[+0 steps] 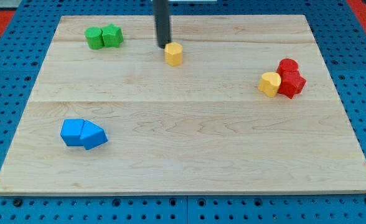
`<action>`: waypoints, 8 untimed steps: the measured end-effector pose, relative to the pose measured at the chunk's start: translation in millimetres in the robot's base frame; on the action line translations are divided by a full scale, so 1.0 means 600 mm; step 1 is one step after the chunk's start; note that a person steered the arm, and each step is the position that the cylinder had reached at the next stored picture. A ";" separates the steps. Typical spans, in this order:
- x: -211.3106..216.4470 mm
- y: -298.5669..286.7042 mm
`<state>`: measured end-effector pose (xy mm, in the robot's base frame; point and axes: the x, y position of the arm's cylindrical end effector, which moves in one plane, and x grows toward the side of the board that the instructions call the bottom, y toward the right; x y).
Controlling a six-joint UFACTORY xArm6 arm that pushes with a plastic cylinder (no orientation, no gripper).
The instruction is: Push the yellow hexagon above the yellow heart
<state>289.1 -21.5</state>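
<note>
The yellow hexagon [173, 53] sits near the top middle of the wooden board [189, 137]. The yellow heart [269, 83] lies at the view's right, touching two red blocks. My tip [163, 45] is just to the upper left of the yellow hexagon, very close to it or touching it. The rod comes straight down from the view's top.
Two red blocks [290, 77] sit against the heart's right side. Two green blocks [104, 37] sit together at the top left. Two blue blocks [83, 133] sit together at the lower left. A blue pegboard [9, 81] surrounds the board.
</note>
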 end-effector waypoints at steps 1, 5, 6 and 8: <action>0.042 -0.005; 0.088 0.010; 0.076 0.028; 0.051 0.116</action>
<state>319.9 47.8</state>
